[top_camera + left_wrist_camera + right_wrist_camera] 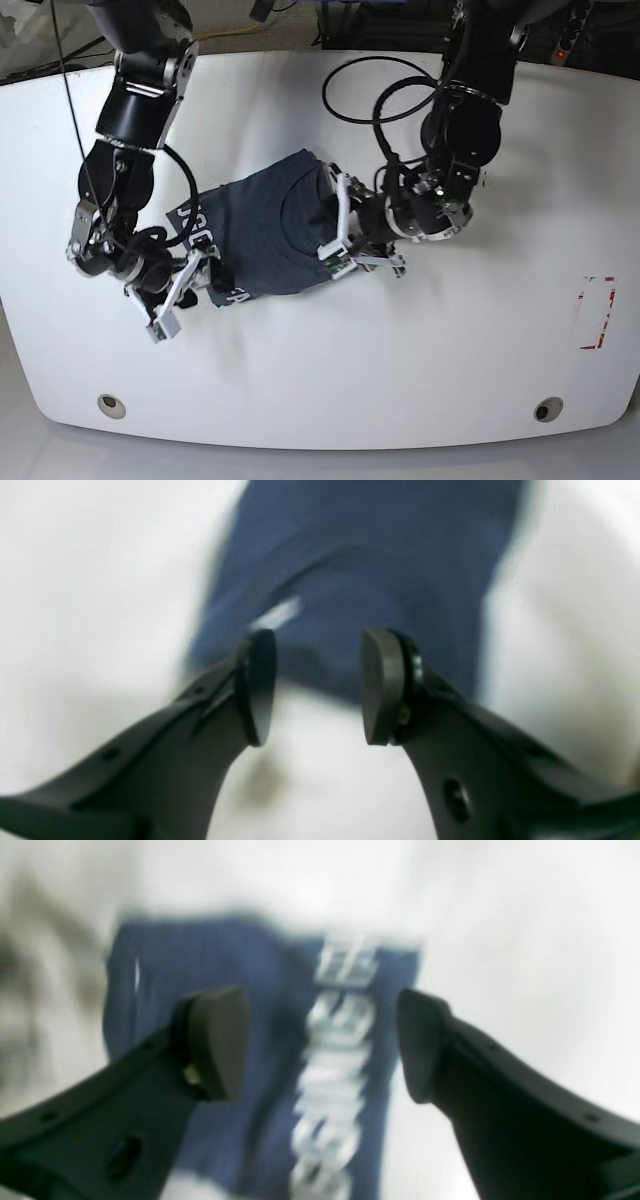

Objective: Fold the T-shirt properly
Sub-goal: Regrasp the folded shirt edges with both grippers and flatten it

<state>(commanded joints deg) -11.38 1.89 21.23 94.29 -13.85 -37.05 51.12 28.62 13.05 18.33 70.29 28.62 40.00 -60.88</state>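
Note:
The T-shirt lies bunched and partly folded in the middle of the white table, with white lettering along its left edge. My left gripper stands open at the shirt's right edge. In the left wrist view this gripper holds nothing, and the blue cloth lies just beyond its pads. My right gripper is open at the shirt's lower left corner. In the right wrist view it hovers open over the T-shirt and its lettering. Both wrist views are blurred.
Black cables loop beside the left arm. A red-marked rectangle sits near the right edge. Two round holes lie near the front corners.

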